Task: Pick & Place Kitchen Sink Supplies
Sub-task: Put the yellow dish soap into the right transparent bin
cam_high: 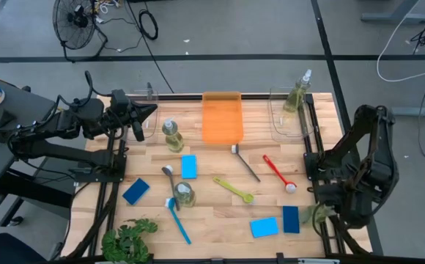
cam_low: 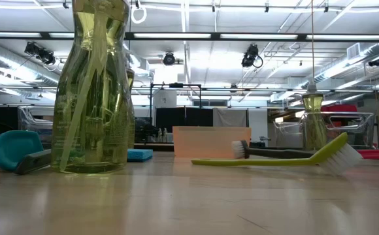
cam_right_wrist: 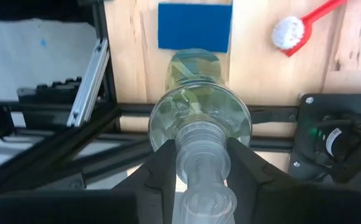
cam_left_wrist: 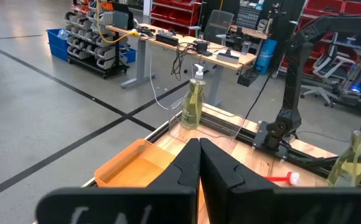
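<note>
Pump bottle [cam_right_wrist: 199, 118] of yellow-green liquid hangs in the right gripper [cam_right_wrist: 200, 163], whose fingers clasp its clear neck, over the table's right edge next to a dark-blue sponge [cam_right_wrist: 195, 26] and a red brush [cam_right_wrist: 299, 26]. Left gripper [cam_left_wrist: 199, 163] is clenched and empty, raised over the table's far left side, near the clear bin.
</note>
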Available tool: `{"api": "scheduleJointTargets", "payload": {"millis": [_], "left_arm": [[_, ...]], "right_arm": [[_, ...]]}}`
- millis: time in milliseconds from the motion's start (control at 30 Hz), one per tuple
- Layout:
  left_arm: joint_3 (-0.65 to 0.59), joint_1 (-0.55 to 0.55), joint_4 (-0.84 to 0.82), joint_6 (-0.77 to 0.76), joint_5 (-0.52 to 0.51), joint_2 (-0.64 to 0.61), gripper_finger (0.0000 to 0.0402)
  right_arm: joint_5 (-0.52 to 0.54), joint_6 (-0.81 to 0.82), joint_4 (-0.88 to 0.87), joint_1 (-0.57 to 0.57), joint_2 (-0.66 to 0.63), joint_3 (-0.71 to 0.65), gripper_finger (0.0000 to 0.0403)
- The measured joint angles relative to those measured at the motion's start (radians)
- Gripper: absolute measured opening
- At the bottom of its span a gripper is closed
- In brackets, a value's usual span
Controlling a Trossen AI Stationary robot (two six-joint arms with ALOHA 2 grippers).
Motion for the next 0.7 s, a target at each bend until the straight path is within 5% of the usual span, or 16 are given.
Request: {"api": "scheduleJointTargets", "payload": {"millis": [700], "left_arm": [[0.0,0.0,0.0,0.002,0.0,0.0,0.0012]], "right_arm": [[0.091,0.121,0.0,-0.243,-0.042,0.002,0.0098]]}}
